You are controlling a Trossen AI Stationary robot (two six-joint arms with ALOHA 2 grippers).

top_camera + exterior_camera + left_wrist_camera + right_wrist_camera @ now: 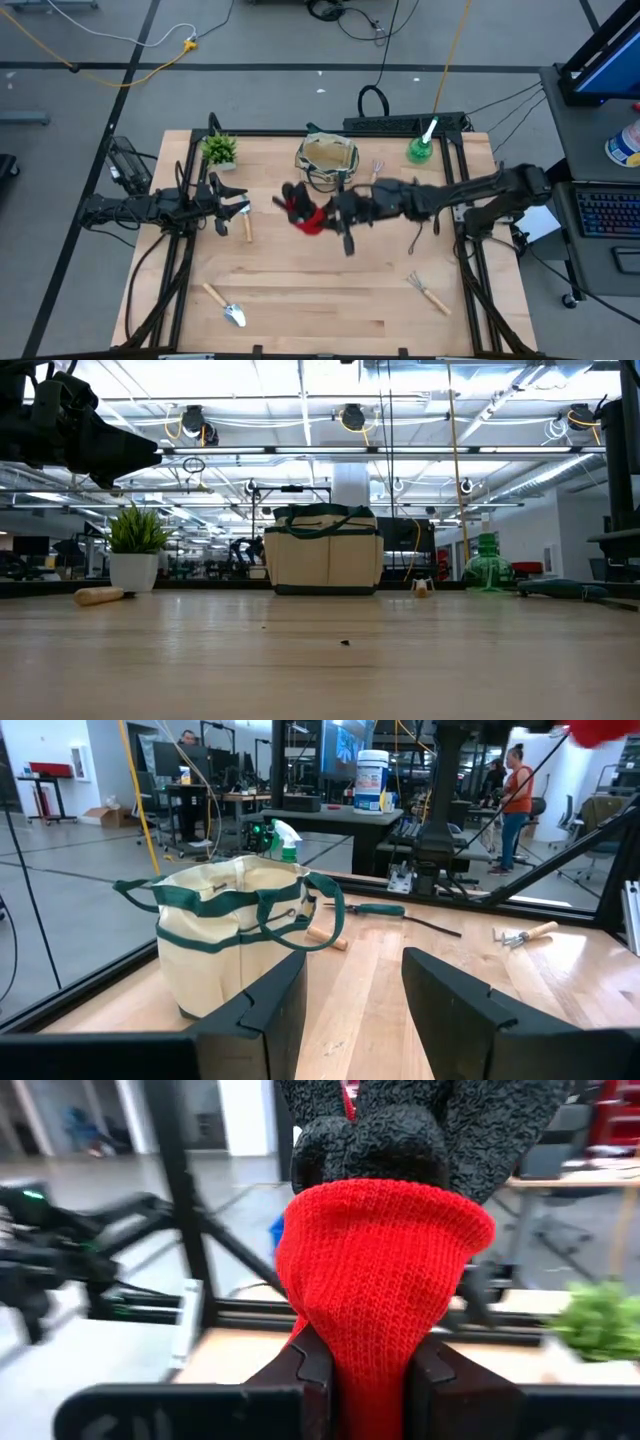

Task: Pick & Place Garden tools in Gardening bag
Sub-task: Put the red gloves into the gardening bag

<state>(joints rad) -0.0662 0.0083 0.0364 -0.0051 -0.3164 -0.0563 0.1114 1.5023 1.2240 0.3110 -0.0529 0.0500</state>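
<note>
The red-black glove (303,213) hangs in the air over the table's middle, with my right gripper (325,213) shut on it. The beige gardening bag (327,160) with green trim stands on its base a little beyond, at the table's far side. A trowel (225,305) and a hand rake (430,292) lie flat near the front edge. The green spray bottle (422,148) stands at the far right. My left gripper (352,990) waits at the table's left, open with nothing between its fingers. My right gripper pinches the glove's red knitted cuff (372,1342) between its two fingers. The fingers lie level and come from the table's right side. The glove is lifted clear of the table, its black textured part (400,1130) reaching out beyond the fingertips.
A small potted plant (220,150) stands at the far left. A wooden-handled tool (247,228) lies just in front of my left gripper, and another tool (377,168) lies right of the bag. Bare wood shows across the table's middle and front.
</note>
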